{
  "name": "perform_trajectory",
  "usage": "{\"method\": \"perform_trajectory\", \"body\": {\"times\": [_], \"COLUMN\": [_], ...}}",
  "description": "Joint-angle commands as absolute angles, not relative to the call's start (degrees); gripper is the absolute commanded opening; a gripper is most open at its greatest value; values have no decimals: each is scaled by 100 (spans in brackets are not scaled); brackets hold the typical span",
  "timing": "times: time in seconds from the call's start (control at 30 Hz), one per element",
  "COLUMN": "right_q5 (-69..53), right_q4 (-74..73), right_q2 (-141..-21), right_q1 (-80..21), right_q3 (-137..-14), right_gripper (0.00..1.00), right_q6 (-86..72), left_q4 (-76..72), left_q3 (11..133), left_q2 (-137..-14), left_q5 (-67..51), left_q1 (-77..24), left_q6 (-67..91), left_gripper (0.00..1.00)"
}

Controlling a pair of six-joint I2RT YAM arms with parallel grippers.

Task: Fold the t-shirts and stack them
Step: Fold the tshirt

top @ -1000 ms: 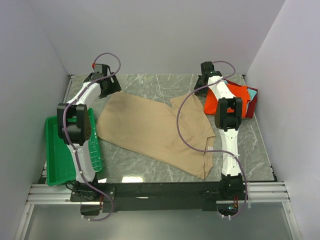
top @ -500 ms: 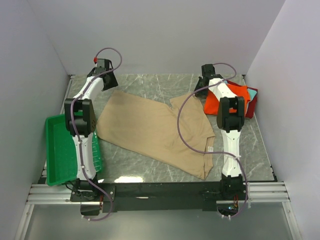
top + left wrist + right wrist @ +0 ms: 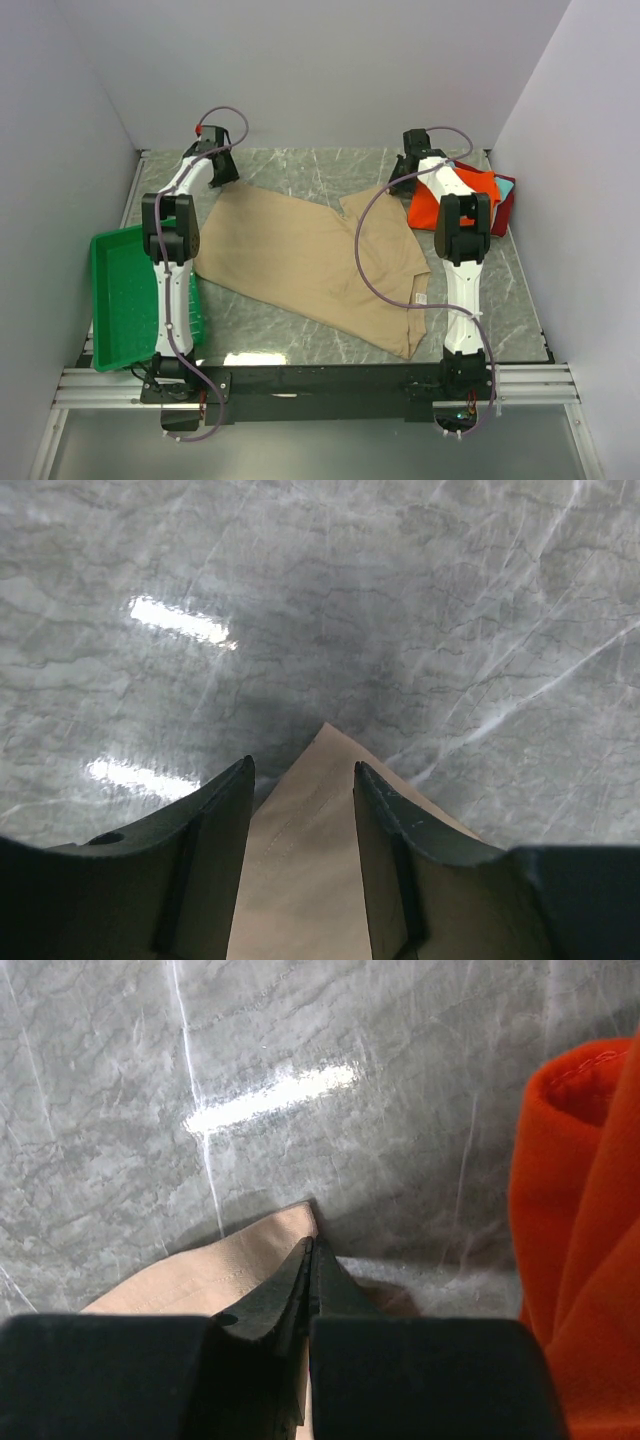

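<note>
We judge the task partly done. The orange t-shirt (image 3: 422, 212) lies piled at the bench's (image 3: 300, 168) far right corner. The tan t-shirt (image 3: 300, 260) lies unfolded mid-bench, its long axis running far-left to near-right; we cannot tell its collar end. Our right tool (image 3: 308, 1248) pinches its far right corner. Our left tool (image 3: 301, 772) straddles its far left corner, jaws apart.

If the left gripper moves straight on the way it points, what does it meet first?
Probably the corner of the plain tan cloth t-shirt between its fingers, then the grey marble table; depth is unclear.
</note>
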State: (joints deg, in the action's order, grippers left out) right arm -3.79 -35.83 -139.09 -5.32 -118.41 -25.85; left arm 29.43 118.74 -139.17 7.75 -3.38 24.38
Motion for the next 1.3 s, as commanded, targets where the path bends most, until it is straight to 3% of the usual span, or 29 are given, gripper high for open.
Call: {"method": "perform_trajectory", "body": {"times": [0.0,0.53,0.8,1.03,1.13,1.17,1.27], "right_q5": [-396,-501,-510,-510,-527,-527,-492], "right_q4": [-3603,-3630,-3560,-3525,-3533,-3542,-3595], "right_q2": [-13351,-13324,-13201,-13070,-13025,-12991,-12903], "right_q1": [-510,-510,-519,-519,-519,-510,-518], "right_q3": [-11769,-11672,-11487,-11347,-11338,-11347,-11434], "right_gripper": [0,0,0,0,0,0,0], "right_q6": [-2487,-2417,-2417,-2399,-2408,-2408,-2408], "left_q4": [2821,2628,2646,2733,2698,2681,2575], "left_q3": [12182,12164,12340,12340,12270,12235,12155], "left_q2": [-13957,-14212,-14361,-14397,-14370,-14353,-14265], "left_q5": [642,475,282,176,53,44,-132], "left_q1": [-308,-308,-308,-316,-316,-316,-308], "left_q6": [2338,2382,2435,2443,2443,2461,2540], "left_gripper": [50,49,32,24,10,2,0]}}
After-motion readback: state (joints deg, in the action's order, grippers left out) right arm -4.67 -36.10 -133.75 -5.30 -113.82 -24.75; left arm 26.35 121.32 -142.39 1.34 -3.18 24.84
